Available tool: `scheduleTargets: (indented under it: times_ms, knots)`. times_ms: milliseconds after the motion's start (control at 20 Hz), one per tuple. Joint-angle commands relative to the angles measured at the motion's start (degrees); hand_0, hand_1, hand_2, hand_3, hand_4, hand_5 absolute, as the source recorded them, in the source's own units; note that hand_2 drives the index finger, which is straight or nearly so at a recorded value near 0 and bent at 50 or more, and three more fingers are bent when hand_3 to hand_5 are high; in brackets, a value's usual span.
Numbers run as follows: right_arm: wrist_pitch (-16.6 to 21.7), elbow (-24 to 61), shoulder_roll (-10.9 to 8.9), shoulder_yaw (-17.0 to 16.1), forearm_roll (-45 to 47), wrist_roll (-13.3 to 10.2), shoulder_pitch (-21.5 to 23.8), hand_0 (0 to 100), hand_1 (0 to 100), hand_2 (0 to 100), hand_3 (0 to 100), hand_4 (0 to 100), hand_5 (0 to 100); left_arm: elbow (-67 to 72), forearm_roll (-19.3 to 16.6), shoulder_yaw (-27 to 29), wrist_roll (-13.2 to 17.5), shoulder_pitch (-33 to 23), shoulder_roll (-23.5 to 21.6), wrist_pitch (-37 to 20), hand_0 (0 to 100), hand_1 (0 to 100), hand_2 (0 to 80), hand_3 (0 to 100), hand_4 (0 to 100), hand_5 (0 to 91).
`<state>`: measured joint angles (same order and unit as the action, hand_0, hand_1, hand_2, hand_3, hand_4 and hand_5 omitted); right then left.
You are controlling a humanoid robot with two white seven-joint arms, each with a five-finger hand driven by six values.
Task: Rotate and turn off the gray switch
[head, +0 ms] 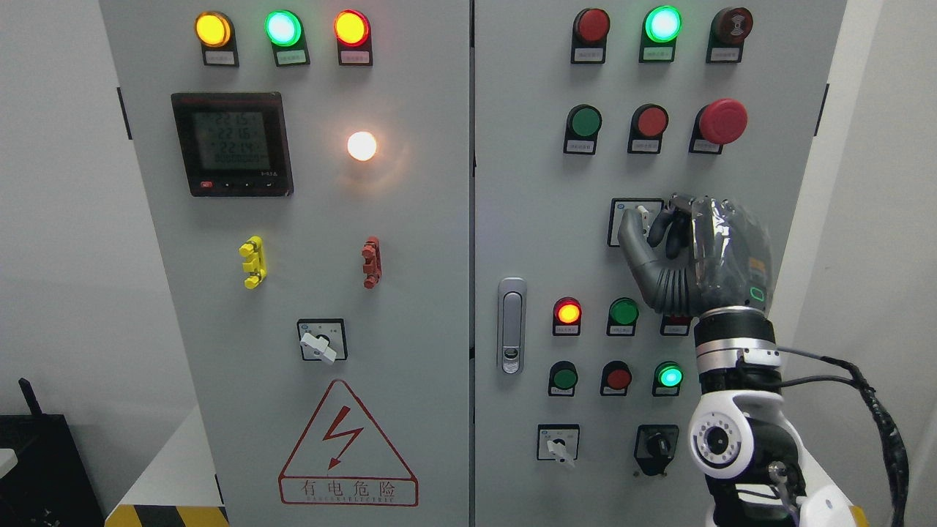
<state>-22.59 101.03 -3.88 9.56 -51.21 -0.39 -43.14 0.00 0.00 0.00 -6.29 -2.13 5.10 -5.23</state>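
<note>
The right hand (692, 256) has its fingers (635, 245) pinching the gray rotary switch (635, 218) on the right cabinet door (527, 219) (knob mostly hidden); the grasp looks done, so next comes a wrist twist to off.

I see the small gray rotary switch (638, 217) on its square white plate, mid-height on the cabinet's right door, largely covered by my right hand (695, 252).

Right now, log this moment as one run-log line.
right robot hand: fingers on gray rotary switch, right door panel | left arm: out of view | step: turn-off not confirmed
</note>
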Motion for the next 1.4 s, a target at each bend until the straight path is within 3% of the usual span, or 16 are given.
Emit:
scheduleTargets:
  times_ms: [0, 1050, 1200, 1350]
  knots:
    - [0.3, 0.5, -0.07, 0.0, -0.1, 0.0, 0.3, 51, 33, 75, 95, 84, 98, 1.3, -0.4, 1.8, 0.0, -0.1, 0.0, 0.0, 12, 39, 0.0, 0, 0, 0.0]
    - [0.8, 5.0, -1.22, -0.9, -0.4, -0.9, 1.3, 47, 36, 72, 93, 82, 98, 1.3, -0.4, 1.8, 0.0, 0.0, 0.0, 0.0, 12, 39, 0.0, 0, 0, 0.0]
    - [3.2, 7.2, -2.18, -1.3, -0.4, -3.4, 2.8, 47, 36, 68, 89, 79, 97, 1.3, -0.4, 1.8, 0.0, 0.0, 0.0, 0.0, 12, 39, 0.0, 0, 0, 0.0]
    - [7.3, 10.2, -2.01, -2.8, -0.4, -4.3, 5.5, 48, 35, 60, 85, 74, 86, 1.3, -0.4, 1.8, 0.0, 0.0, 0.0, 0.0, 12, 39, 0.0, 0, 0, 0.0]
